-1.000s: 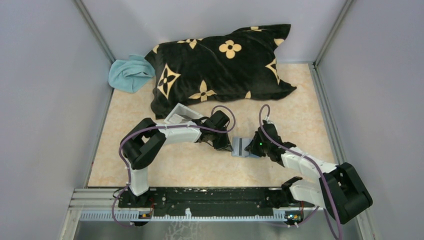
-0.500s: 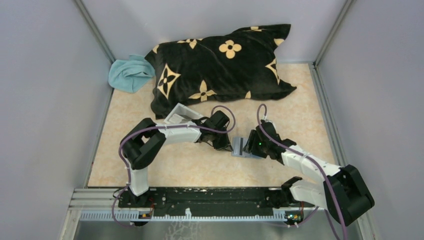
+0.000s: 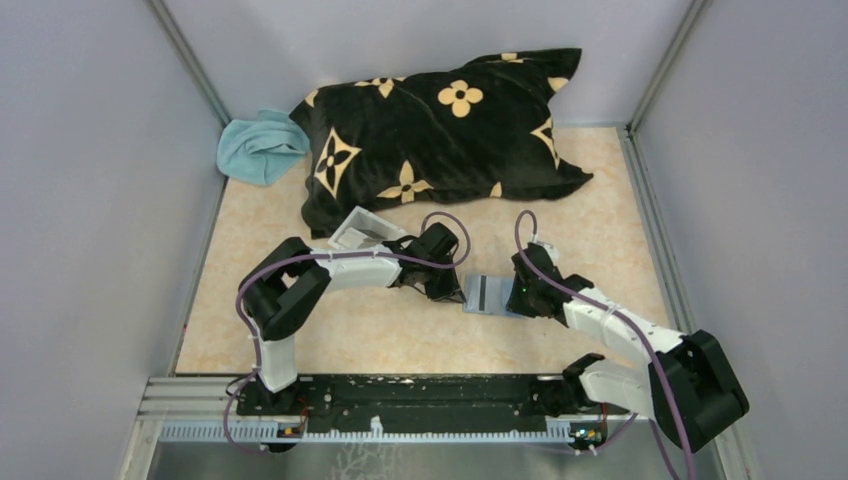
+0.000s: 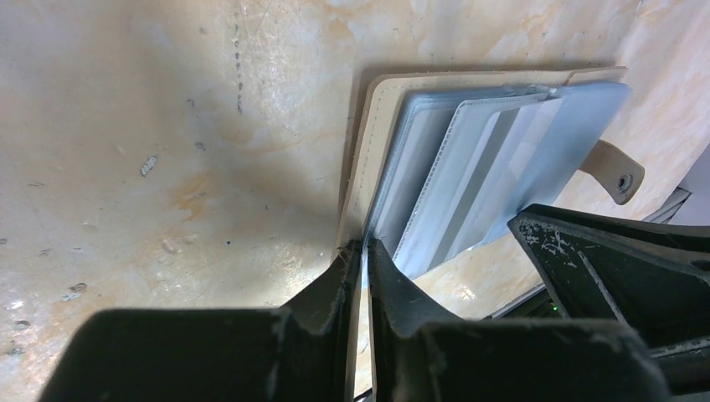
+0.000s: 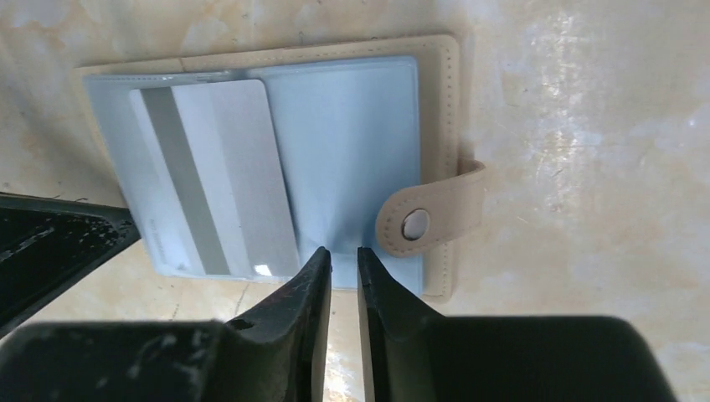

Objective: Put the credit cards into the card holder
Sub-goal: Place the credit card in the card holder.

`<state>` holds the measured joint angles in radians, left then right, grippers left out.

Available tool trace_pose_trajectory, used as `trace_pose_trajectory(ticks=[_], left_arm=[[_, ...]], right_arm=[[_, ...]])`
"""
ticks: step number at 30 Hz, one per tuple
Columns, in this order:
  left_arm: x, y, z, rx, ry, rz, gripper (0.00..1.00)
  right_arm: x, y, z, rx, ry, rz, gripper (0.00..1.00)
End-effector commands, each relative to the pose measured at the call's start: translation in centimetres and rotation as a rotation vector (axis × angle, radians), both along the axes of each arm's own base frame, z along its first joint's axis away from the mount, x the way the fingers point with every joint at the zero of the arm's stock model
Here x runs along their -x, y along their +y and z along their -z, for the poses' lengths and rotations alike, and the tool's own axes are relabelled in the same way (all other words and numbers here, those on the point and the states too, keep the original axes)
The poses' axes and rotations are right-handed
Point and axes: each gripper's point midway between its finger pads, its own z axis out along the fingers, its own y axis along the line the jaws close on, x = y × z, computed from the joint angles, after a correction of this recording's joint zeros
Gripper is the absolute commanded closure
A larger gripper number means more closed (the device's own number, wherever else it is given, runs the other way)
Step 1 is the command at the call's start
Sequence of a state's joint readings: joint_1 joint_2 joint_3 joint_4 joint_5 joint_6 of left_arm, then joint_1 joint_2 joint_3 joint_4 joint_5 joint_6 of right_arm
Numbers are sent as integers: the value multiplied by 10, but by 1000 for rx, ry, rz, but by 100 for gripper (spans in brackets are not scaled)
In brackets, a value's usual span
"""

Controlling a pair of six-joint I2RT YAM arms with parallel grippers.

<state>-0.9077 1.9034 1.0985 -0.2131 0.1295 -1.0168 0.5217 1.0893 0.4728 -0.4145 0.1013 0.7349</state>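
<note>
The tan card holder [image 3: 489, 296] lies open on the table between my two grippers, grey-blue pockets up. In the right wrist view its cover [image 5: 439, 100] frames the pockets, and the snap tab [image 5: 416, 223] sticks out on the right. A pale grey credit card [image 5: 219, 172] with a dark stripe lies on the left pocket page. My left gripper [image 4: 366, 248] is shut on the holder's tan cover edge [image 4: 368, 159]. My right gripper [image 5: 343, 253] has its jaws almost together with nothing between them, tips over the near edge of the right pocket page. No other cards show.
A clear shallow tray [image 3: 357, 229] lies behind the left arm. A black pillow with tan flowers [image 3: 440, 135] fills the back of the table, and a light blue cloth [image 3: 258, 148] lies at the back left. Grey walls close in both sides.
My right gripper has drawn back a little to the right, uncovering more of the open holder and the striped card. The left gripper has kept its hold.
</note>
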Motion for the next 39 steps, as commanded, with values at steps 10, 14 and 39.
trace_pose_trajectory(ticks=[10, 14, 39], left_arm=[[40, 104, 81, -440, 111, 11, 86], [40, 104, 81, -438, 112, 16, 86], [43, 101, 85, -421, 121, 31, 88]], right_arm=[[-24, 2, -17, 45, -52, 6, 100], [-30, 5, -25, 38, -72, 2, 100], [-39, 12, -8, 52, -40, -11, 100]])
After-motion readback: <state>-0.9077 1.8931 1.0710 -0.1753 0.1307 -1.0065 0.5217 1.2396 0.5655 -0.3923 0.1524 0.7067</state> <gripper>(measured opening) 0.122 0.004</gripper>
